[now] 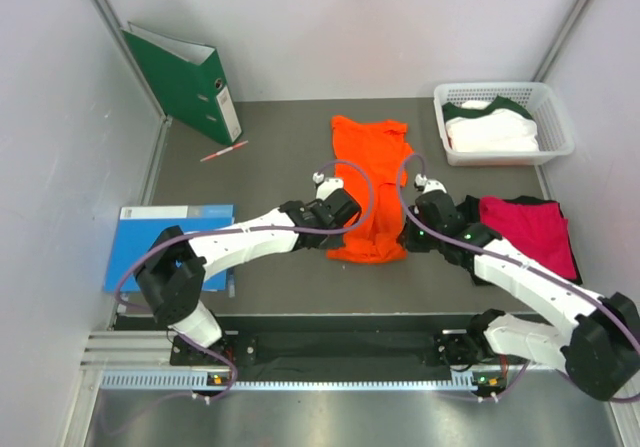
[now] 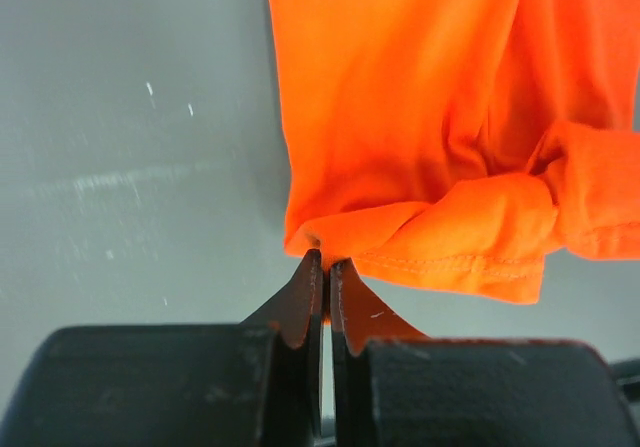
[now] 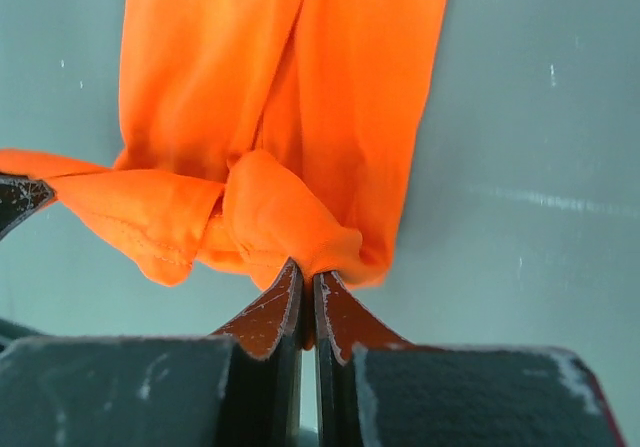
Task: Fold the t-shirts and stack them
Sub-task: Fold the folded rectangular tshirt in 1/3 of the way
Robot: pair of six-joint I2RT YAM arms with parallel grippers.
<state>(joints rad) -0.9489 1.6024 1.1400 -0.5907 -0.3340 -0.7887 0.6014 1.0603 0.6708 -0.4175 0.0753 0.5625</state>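
The orange t-shirt [image 1: 369, 182] lies lengthwise on the grey table, its near end bunched. My left gripper [image 1: 345, 229] is shut on the near left corner of the orange cloth [image 2: 400, 137], and its fingertips [image 2: 308, 267] pinch the hem. My right gripper [image 1: 405, 235] is shut on the near right corner of the orange shirt [image 3: 290, 97]. A magenta t-shirt [image 1: 528, 230] lies on a black t-shirt [image 1: 486, 267] to the right. A white t-shirt and a dark green one sit in the basket [image 1: 556, 117].
A green ring binder [image 1: 187, 83] stands at the back left with a pen [image 1: 223, 151] beside it. A flat blue folder [image 1: 165, 242] lies at the left edge. Walls enclose the table on three sides.
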